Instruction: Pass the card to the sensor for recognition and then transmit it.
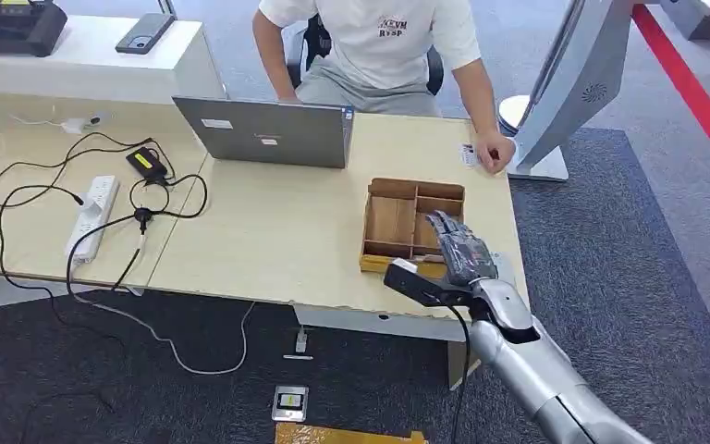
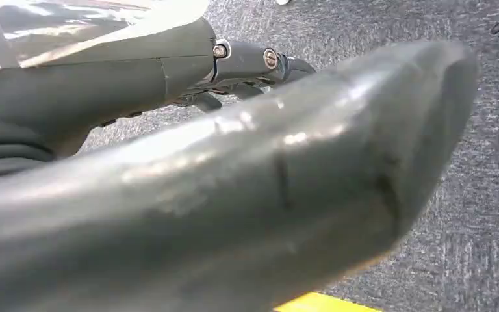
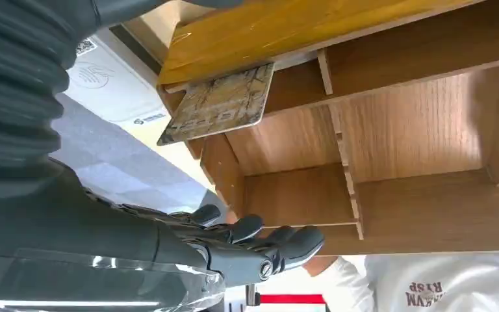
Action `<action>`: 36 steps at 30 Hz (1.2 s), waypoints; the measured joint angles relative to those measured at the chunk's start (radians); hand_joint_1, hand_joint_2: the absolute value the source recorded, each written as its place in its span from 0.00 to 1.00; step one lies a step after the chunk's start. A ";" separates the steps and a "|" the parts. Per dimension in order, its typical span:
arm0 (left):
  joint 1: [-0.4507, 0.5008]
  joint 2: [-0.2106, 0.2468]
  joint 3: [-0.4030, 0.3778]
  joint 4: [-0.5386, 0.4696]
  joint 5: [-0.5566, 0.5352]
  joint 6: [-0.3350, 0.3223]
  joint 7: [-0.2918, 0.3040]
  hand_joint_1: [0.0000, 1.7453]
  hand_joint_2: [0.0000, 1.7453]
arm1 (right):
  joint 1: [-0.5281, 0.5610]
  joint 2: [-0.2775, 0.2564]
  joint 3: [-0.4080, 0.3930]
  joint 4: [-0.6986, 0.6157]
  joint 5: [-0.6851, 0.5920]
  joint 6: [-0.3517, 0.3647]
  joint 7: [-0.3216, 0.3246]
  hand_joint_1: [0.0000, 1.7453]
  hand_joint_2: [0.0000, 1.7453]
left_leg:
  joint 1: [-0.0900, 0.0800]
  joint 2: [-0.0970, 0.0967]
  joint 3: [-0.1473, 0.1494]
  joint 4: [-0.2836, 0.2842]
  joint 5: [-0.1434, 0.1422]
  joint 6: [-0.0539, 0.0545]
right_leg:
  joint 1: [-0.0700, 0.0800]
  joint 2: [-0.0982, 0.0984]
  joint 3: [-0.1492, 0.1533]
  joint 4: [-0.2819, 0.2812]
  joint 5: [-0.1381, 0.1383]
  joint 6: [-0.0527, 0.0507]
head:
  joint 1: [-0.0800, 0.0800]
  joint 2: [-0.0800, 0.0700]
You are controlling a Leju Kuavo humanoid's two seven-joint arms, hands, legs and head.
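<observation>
The desk (image 1: 268, 250), a light wood surface, is spanning most of the head view, with dark carpet (image 1: 629, 277) lying around it. A person (image 1: 379, 46) in a white T-shirt is sitting at the far edge, toward 12 o'clock, one hand (image 1: 495, 153) resting on the desk surface near a small printed slip. A white stand (image 1: 564, 92) is rising at about 1 o'clock, its base just beside that hand. A grey laptop (image 1: 268, 131) is standing open, back toward the robot, at about 11 o'clock from the wooden tray (image 1: 397, 222). A white power strip (image 1: 92, 213) and black cables (image 1: 102, 185) are lying toward 9 o'clock.

The tray, divided into compartments, is sitting near the desk's front right corner. The right hand (image 1: 458, 250) is hovering over the tray's near right part, fingers (image 3: 253, 237) extended and slightly spread, holding nothing.

The card (image 3: 221, 104), with a yellowish patterned face, is lying tilted in a corner compartment of the tray, leaning against the outer wall, apart from the fingers.

The left hand (image 2: 234, 195) is hanging over the carpet; whether its fingers are open or closed cannot be told.
</observation>
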 joint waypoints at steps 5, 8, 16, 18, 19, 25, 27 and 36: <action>0.000 -0.002 0.000 0.000 -0.003 -0.002 0.000 0.00 0.00 | -0.003 0.000 0.000 0.010 -0.002 0.000 -0.003 0.00 1.00 | 0.000 0.000 0.000 0.000 0.000 0.000 | 0.000 0.000 0.000 0.000 0.000 0.000 | 0.000 0.000; 0.000 -0.002 0.000 0.000 -0.004 -0.003 -0.001 0.00 0.00 | -0.003 0.000 0.000 0.014 -0.003 0.000 -0.003 0.00 1.00 | 0.000 0.000 0.000 0.000 0.000 0.000 | 0.000 0.000 0.000 0.000 0.000 0.000 | 0.000 0.000; 0.000 -0.002 0.000 0.000 -0.004 -0.006 -0.003 0.00 0.00 | -0.003 -0.002 -0.001 0.028 -0.003 -0.002 0.002 0.00 1.00 | 0.000 0.000 0.000 0.000 0.000 0.000 | 0.000 0.000 0.000 0.000 0.000 0.000 | 0.000 0.000; 0.000 -0.002 0.000 0.000 -0.004 -0.006 -0.003 0.00 0.00 | -0.004 -0.002 -0.001 0.032 -0.003 -0.002 0.002 0.00 1.00 | 0.000 0.000 0.000 0.000 0.000 0.000 | 0.000 0.000 0.000 0.000 0.000 0.000 | 0.000 0.000; 0.000 -0.002 0.000 0.000 -0.004 -0.006 -0.003 0.00 0.00 | -0.003 -0.003 -0.001 0.034 -0.003 -0.002 0.002 0.00 1.00 | 0.000 0.000 0.000 0.000 0.000 0.000 | 0.000 0.000 0.000 0.000 0.000 0.000 | 0.000 0.000; 0.000 -0.001 0.000 0.000 -0.005 -0.008 -0.007 0.00 0.00 | -0.003 -0.006 -0.002 0.034 -0.005 -0.001 0.002 1.00 1.00 | 0.000 0.000 0.000 0.000 0.000 0.000 | 0.000 0.000 0.000 0.000 0.000 0.000 | 0.000 0.000; 0.000 -0.001 0.000 0.000 -0.005 -0.010 -0.008 0.00 0.00 | -0.003 -0.006 -0.002 0.034 -0.005 0.000 0.003 1.00 1.00 | 0.000 0.000 0.000 0.000 0.000 0.000 | 0.000 0.000 0.000 0.000 0.000 0.000 | 0.000 0.000; 0.000 0.000 0.000 0.000 -0.008 -0.016 -0.008 0.00 0.00 | -0.002 -0.007 -0.002 0.033 -0.008 0.015 0.010 1.00 1.00 | 0.000 0.000 0.000 0.000 0.000 0.000 | 0.000 0.000 0.000 0.000 0.000 0.000 | 0.000 0.000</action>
